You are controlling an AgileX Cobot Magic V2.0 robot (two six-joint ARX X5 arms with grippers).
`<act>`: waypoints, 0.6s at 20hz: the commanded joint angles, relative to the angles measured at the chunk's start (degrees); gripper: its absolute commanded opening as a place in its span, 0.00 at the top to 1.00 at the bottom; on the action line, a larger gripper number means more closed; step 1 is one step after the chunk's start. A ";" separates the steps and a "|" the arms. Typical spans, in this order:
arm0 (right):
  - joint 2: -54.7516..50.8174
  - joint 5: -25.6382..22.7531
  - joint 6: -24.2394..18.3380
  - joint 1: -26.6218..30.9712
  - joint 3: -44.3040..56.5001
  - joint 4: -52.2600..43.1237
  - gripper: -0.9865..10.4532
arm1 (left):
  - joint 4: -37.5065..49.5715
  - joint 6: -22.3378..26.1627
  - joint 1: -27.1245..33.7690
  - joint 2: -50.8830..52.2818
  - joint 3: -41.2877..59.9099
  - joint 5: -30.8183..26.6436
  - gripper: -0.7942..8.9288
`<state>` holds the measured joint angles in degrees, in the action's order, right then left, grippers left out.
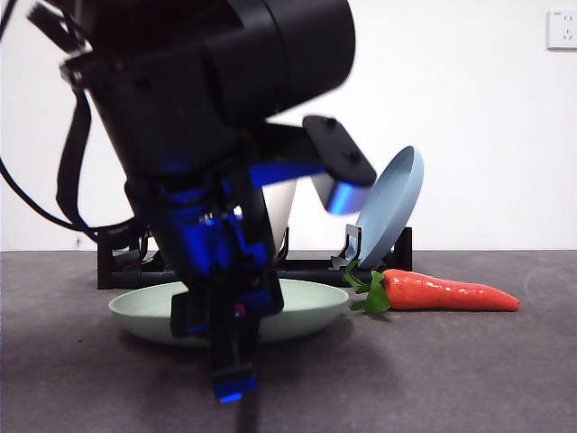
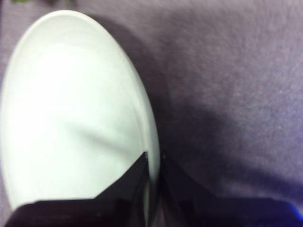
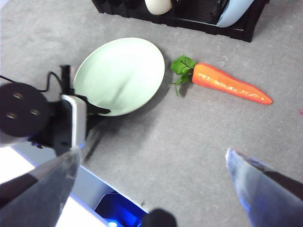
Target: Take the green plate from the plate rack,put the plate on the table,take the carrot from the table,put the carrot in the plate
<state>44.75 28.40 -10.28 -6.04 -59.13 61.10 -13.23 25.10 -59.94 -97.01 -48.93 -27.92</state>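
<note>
Green plate (image 1: 306, 311) lies flat on the table (image 1: 469, 379), in front of the plate rack (image 1: 306, 267) and just beside the leafy end of the carrot (image 1: 446, 292), apparently without touching it. Behind the green plate, the plate rack holds a blue plate (image 1: 392, 206) tilted in its end slot and a cream-white plate (image 3: 158, 5) nearer its middle. At the green plate's near rim, the left gripper (image 2: 154, 163) is closed on the rim: one jaw rests inside the plate, the other outside, with only the rim between them. Above the table on the near side of the green plate, the right gripper (image 3: 151, 161) hangs with its jaws spread wide and nothing between them. Carrot lies on its side, pointed end directed away from the green plate.
</note>
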 commanded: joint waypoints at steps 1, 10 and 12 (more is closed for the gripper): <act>-0.13 0.17 0.39 -0.11 -0.07 -0.15 0.37 | -2.95 -1.68 0.17 -2.16 0.74 3.19 0.92; 0.98 0.15 0.31 -0.13 -0.07 -0.74 0.37 | -6.93 -6.67 -0.09 -0.63 -1.68 4.17 0.68; 2.67 0.13 0.07 -0.13 -0.07 -2.47 0.37 | -10.25 -8.63 -0.09 0.83 -4.63 4.24 0.68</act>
<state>47.27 28.42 -10.33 -6.04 -59.13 58.96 -23.42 18.33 -59.70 -96.33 -53.47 -24.10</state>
